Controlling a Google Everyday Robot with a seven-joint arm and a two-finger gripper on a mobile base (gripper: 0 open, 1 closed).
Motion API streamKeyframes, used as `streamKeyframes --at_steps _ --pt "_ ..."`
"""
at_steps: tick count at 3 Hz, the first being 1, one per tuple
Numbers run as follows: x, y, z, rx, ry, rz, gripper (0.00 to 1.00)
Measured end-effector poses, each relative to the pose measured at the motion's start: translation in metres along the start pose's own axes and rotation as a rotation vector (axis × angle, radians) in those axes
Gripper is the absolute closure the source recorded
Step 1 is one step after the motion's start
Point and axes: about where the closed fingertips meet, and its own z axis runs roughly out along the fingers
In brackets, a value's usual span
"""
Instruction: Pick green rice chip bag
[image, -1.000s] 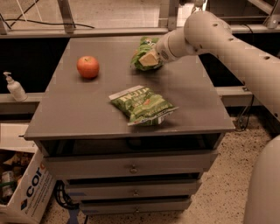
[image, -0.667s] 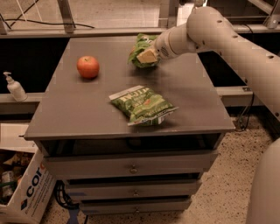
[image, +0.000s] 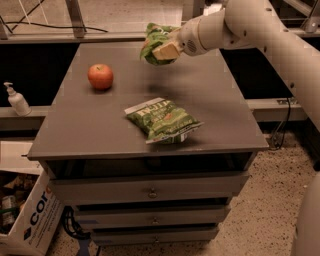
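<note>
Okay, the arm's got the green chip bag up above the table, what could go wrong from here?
1. The gripper is shut on only one crumpled side of the chip bag, with the rest hanging free. The bag could slip out and fall.
2. If it drops, it may land near the darker bag on the table, and the two green bags could be confused on a re-grasp.
3. A low swing to the left could knock the apple, which might roll.
</note>
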Motion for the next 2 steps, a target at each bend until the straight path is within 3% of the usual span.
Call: streamKeyframes --at_steps 1,2 --pt "-0.0225 0.0051 -0.0132 -0.037 -0.060 -0.030 1.00" --pt "-0.0225 0.0052 -0.0131 -0.037 -0.060 -0.030 1.00"
